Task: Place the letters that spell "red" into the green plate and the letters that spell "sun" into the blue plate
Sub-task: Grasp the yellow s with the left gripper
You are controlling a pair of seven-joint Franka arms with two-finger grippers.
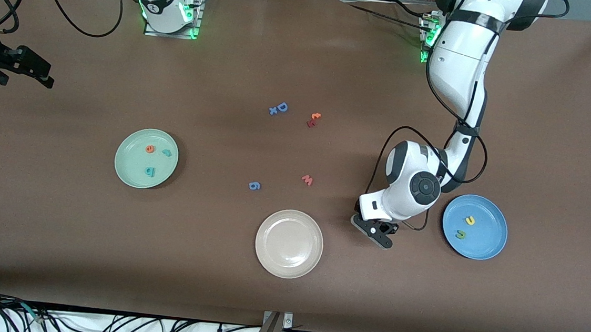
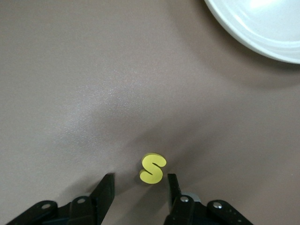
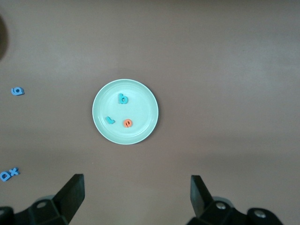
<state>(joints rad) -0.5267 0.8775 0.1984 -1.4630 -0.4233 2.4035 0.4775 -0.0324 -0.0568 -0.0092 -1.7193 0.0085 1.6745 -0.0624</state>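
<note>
The yellow "s" [image 2: 153, 168] lies flat on the desk [image 1: 56, 253], at about three o'clock of the beige plate [image 1: 289, 243]. The left hand [image 2: 139, 192] brackets it, jaws parted, not gripping. So thin a letter could slip or flip as they close. The right hand [image 3: 136, 194] waits open over the green plate [image 3: 145, 91].

Both arms wearing glossy white shells with black joint bands. Left arm [image 1: 459, 68] showing round black cap with concentric rings on wrist housing, black cables looping alongside its links. Green lights glowing at both bases; right arm's base [image 1: 167, 5] carrying small red button and round black mark. Left end effector [image 2: 139, 190] showing black fingers [image 2: 104, 192] with silver screws; right end effector [image 3: 137, 197] looking alike.
</note>
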